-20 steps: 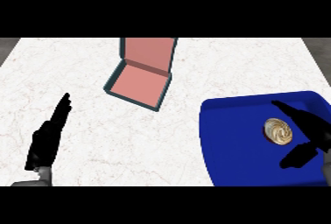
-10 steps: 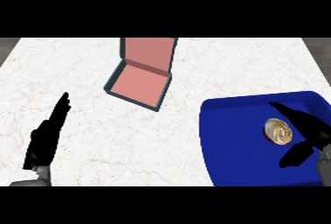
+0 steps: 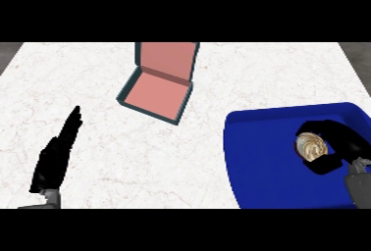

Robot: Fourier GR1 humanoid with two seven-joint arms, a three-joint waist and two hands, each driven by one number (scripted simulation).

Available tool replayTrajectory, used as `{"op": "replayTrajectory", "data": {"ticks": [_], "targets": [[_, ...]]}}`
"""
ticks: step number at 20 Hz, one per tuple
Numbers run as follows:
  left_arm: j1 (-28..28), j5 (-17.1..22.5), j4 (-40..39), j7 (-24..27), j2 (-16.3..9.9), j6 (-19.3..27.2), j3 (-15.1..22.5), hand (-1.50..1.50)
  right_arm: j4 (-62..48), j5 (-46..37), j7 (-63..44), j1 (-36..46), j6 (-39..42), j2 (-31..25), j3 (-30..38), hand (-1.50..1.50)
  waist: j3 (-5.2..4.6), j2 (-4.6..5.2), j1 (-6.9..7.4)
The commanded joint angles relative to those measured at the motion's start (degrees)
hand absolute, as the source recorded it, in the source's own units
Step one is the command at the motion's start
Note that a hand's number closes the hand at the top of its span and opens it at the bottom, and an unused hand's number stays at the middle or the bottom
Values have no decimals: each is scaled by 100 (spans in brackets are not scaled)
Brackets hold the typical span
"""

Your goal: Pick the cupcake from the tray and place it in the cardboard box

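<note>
Cupcake (image 3: 312,146) partly hidden, grasped by curled right hand (image 3: 346,142) in tray (image 3: 268,162), cut off at desk's right edge. Left hand (image 3: 58,149) released, fingers straight.

The right hand (image 3: 340,147) sits at the view's right edge, its fingers and thumb curled into a ring round the cupcake (image 3: 312,146), grey forearm below it. The left hand (image 3: 56,152) rests open at lower left, fingers straight and pointing up.
</note>
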State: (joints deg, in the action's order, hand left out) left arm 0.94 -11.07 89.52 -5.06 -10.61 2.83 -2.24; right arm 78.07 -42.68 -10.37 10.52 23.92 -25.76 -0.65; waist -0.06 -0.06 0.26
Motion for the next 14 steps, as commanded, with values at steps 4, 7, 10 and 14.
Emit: {"op": "replayTrajectory", "data": {"ticks": [4, 7, 10, 14], "targets": [[-340, 7, -208, -27, -42, -63, -171, 0, 94, -611, 317, -34, -933, 54, 31, 150, 6, 6, -29], [-254, -12, 119, -366, 14, -121, -104, 0, -132, -655, 659, 96, -973, -152, 268, 150, 6, 6, -20], [-313, -122, 14, -128, 39, -127, 92, 0, -875, -850, 1064, 1607, -816, -67, -301, 150, 14, 90, 286], [-381, -107, -67, 79, 58, -206, 169, 0, -1610, -1086, 2011, 2525, -917, -238, -607, 150, 20, 177, 567]]}}
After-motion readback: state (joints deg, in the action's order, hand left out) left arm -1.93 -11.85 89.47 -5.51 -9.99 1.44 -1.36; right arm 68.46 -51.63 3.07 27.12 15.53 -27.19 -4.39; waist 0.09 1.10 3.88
